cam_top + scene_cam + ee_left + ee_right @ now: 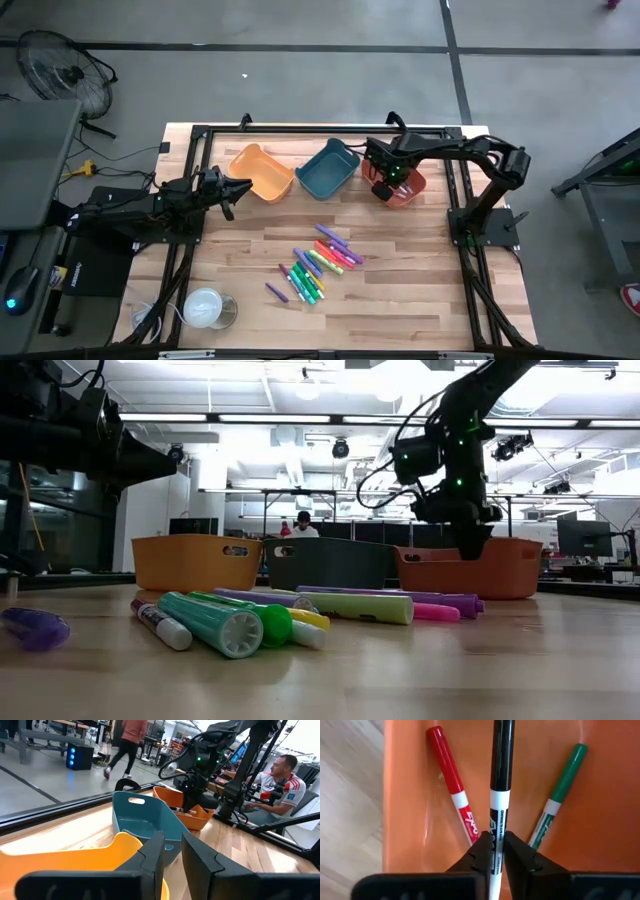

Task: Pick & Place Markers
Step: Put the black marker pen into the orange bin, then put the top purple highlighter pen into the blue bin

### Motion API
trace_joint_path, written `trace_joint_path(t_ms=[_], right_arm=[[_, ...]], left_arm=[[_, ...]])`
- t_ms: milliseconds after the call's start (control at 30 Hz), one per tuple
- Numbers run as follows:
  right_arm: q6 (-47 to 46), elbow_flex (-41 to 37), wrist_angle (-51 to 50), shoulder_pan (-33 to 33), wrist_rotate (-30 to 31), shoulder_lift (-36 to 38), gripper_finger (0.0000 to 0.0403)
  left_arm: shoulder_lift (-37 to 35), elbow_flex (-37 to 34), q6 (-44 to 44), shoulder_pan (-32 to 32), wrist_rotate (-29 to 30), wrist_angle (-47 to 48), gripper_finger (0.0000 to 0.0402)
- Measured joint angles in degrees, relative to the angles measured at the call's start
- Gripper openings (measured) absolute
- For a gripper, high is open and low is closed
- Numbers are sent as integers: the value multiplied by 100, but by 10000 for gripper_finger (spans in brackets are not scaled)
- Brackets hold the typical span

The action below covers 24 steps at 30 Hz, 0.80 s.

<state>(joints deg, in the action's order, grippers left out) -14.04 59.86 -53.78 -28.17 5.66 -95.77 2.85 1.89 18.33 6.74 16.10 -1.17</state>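
Overhead, table-level, two wrist-close views.

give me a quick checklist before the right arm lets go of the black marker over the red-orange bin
1. Right hand over the red-orange bin: ok.
2. Black marker between the fingers: ok.
3. Red marker and green marker already lying in the bin, clear of the black one: ok.
4. Marker's height above the bin floor: cannot tell.
5. Left hand waiting by the yellow bin, out of the way: ok.
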Motion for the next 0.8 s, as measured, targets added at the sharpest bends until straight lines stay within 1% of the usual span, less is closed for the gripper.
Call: trace_joint_path(t_ms=[167, 400, 567, 667, 800], right_arm=[[92, -81, 20, -1, 21, 0, 77], [124, -79, 57, 1, 82, 80, 103], [59, -77, -21, 40, 337, 647, 109], [-126, -75, -80, 234, 274, 1068, 109], [-347, -64, -65, 718, 69, 1515, 110]], left_arm=[[-2, 0, -1, 0, 1, 0, 62], [0, 0, 0, 0, 0, 0, 62], [-1, 0, 0, 0, 1, 0, 62], [-1, -2, 0, 0, 1, 0, 62], [-1, -1, 0, 0, 1, 0, 62]])
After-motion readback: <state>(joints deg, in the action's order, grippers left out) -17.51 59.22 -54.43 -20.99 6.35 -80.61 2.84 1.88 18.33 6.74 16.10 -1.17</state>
